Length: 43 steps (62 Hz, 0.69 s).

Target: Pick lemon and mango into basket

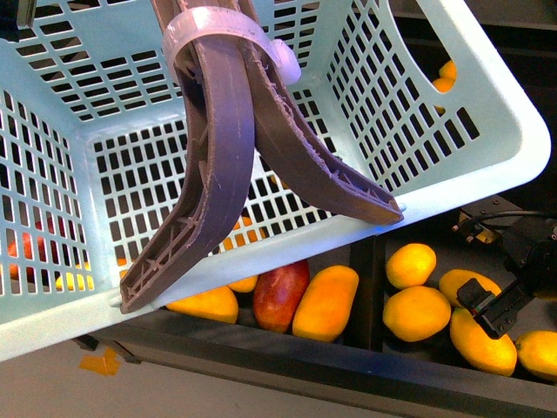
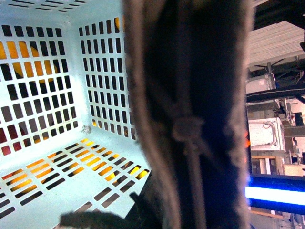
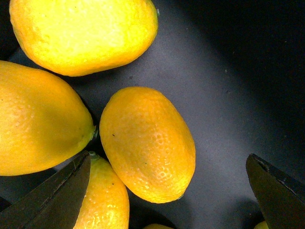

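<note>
- Hovering right gripper (image 3: 167,157), fingers (image 3: 52,195) spread wide on either side of the lemon (image 3: 147,143), no contact; looks lined up to close across its short axis.
- Lemon: oval, yellow, finely pitted skin. It lies on the dark bin floor (image 3: 238,95), touching or nearly touching other lemons (image 3: 81,33) on one side, with bare floor on the other, so there is room for one finger.
- Left gripper: cannot tell its state. The left wrist view is filled by the blurred brown handles (image 2: 190,119) hard against the camera, so probably clamped on them, my guess only.
- Basket (image 1: 496,78): hangs tilted by those handles, which are bound by a white tie (image 1: 209,26), just above the bins; likely parked close to keep the drop short. No fruit visible inside.
- Mango (image 1: 326,303): smooth, elongated, orange-yellow, in the neighbouring bin under the basket's lower edge, touching a dark red mango (image 1: 280,294).
- Neither fruit is in the basket yet; lemon grasp looks first.
</note>
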Each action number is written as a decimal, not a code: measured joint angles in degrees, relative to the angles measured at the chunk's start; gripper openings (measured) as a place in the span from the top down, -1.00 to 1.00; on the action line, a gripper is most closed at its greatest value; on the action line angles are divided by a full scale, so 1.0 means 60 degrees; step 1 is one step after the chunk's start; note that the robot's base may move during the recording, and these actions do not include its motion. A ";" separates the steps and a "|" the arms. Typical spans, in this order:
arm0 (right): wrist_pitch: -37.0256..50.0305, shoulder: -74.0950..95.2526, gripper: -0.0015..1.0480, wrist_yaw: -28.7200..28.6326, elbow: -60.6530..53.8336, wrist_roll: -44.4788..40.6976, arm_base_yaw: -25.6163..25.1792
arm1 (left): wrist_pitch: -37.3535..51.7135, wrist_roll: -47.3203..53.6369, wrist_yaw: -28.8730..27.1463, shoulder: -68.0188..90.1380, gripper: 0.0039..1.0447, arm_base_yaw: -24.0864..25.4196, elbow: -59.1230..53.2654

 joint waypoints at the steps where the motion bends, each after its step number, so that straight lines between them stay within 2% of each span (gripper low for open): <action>1: -0.0015 0.0022 -0.83 -0.0004 0.0022 -0.0007 0.0000 | 0.0000 0.0000 0.0000 0.0000 0.92 0.0000 0.0000; 43: -0.0747 0.1377 -0.83 -0.0113 0.1486 -0.0117 -0.0168 | 0.0000 0.0000 0.0000 0.0000 0.92 0.0000 0.0000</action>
